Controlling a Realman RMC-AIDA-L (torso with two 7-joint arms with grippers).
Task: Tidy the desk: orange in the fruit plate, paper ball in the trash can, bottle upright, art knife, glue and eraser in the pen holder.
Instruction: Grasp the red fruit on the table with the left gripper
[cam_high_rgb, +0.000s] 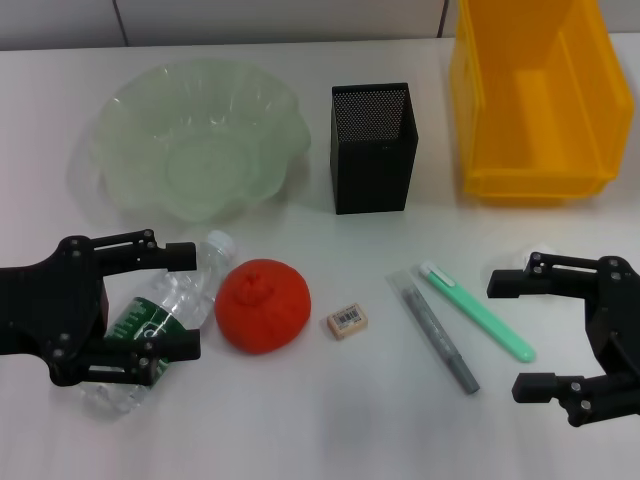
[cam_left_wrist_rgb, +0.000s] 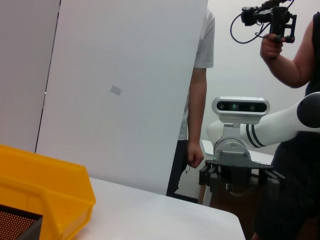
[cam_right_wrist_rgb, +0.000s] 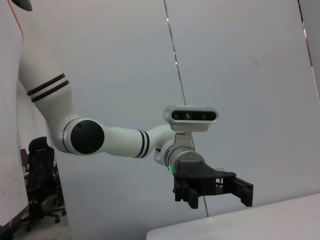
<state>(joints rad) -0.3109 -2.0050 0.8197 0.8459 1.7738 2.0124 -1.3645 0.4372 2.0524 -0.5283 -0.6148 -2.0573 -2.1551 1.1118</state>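
Observation:
In the head view the clear bottle lies on its side at the front left, white cap pointing away from me. My left gripper is open, its fingers high above the bottle. The orange sits right of the bottle. The beige eraser lies beside it. A grey stick and a green art knife lie further right. My right gripper is open and empty at the front right. The green fruit plate, black pen holder and yellow trash can stand at the back. I cannot make out the paper ball.
The left wrist view shows the yellow bin's wall, a corner of the mesh cup and, far off, my right arm. People stand beyond the table's edge, one holding a camera. The right wrist view shows my left arm and a table corner.

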